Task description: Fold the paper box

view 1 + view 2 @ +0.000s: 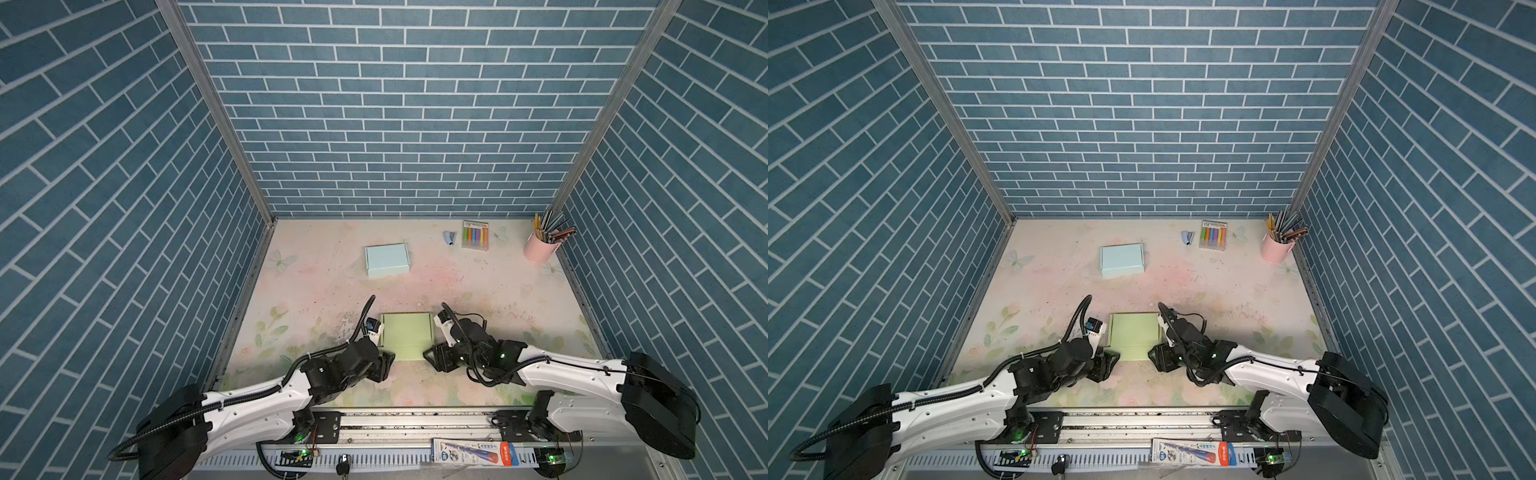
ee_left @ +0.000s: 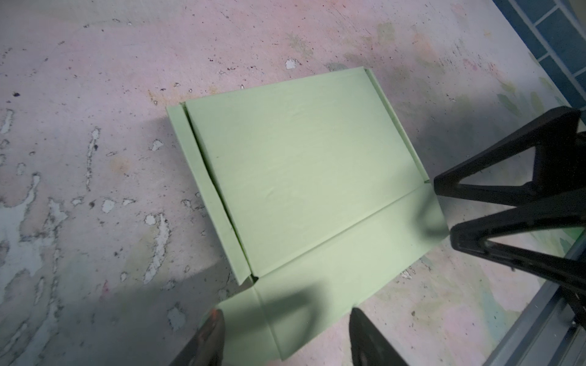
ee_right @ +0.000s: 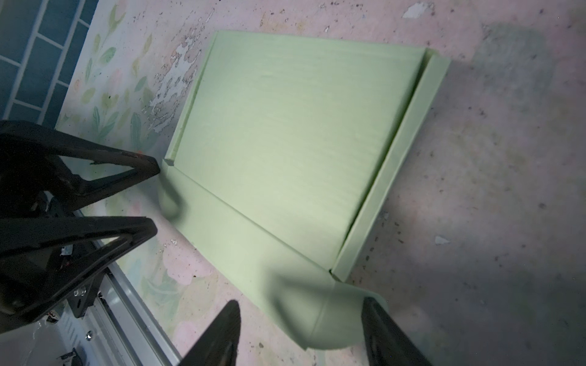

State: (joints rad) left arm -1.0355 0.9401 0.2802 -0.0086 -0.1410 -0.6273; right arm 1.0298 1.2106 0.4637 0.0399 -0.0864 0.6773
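**Inspector A:** Position of the green paper box (image 1: 406,338)?

**Inspector B:** Lower centre in both top views. It lies flat on the tabletop (image 1: 478,286), between the two arms. A narrow strip is creased along its left edge and another along its right. I cannot tell how far they stand up. Its near flap lies flat, pointing toward the bottom of the frame.

**Inspector A:** Left hand (image 1: 391,361)?

**Inspector B:** At the box's lower left corner, fingers (image 2: 209,336) partly open. The left wrist view shows the flap's corner tab lying loose between them.

**Inspector A:** Right hand (image 1: 428,357)?

**Inspector B:** At the lower right corner, also partly open. The right wrist view shows a rounded tab between its fingers. One finger sits at the tab's edge, but I cannot tell whether it touches.

**Inspector A:** Other items?

**Inspector B:** A closed pale blue box (image 1: 386,260) sits above the green one, left of centre and well apart. A marker pack (image 1: 475,235) and a pink cup of pencils (image 1: 540,247) occupy the tabletop's upper right.
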